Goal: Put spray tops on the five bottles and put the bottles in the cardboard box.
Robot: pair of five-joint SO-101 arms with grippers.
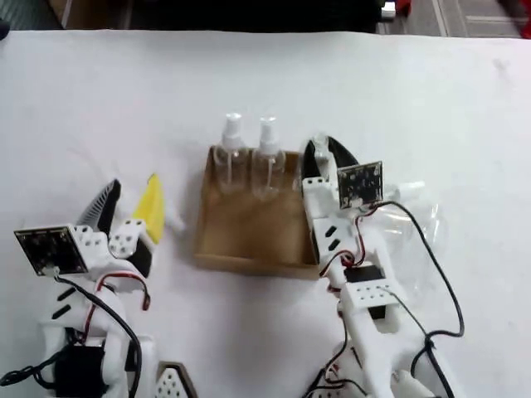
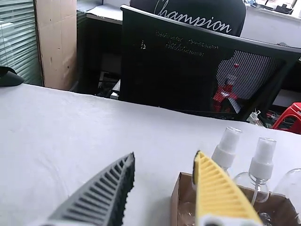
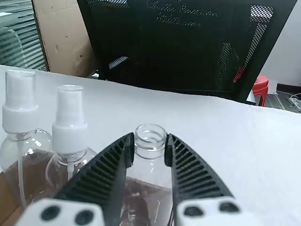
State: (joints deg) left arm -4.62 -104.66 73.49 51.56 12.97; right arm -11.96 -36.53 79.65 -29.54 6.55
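A white table (image 1: 99, 99) runs across the room, with a black mesh chair (image 2: 188, 70) pushed up behind its far edge. On the near left the left gripper (image 1: 133, 182) hangs low over the tabletop, its grey finger and yellow finger spread wide with nothing between them. A small white piece (image 1: 176, 222) lies just beside the yellow finger, between it and the box; I can't make out what it is.

In the middle sits the cardboard box (image 1: 249, 264), shallow and open-topped. Two capped bottles stand upright side by side against its far wall, the left one (image 1: 231, 157) and the right one (image 1: 267, 162), each wearing a white spray top.

At the box's far right corner the right gripper (image 1: 325, 157) has its black fingers closed round the neck of an open-necked bottle (image 3: 150, 136), upright and without a top, just beside the capped pair. Whether it stands inside the wall I cannot tell.

Further right, loose clear bottles (image 1: 419, 220) lie on the table beside that arm.
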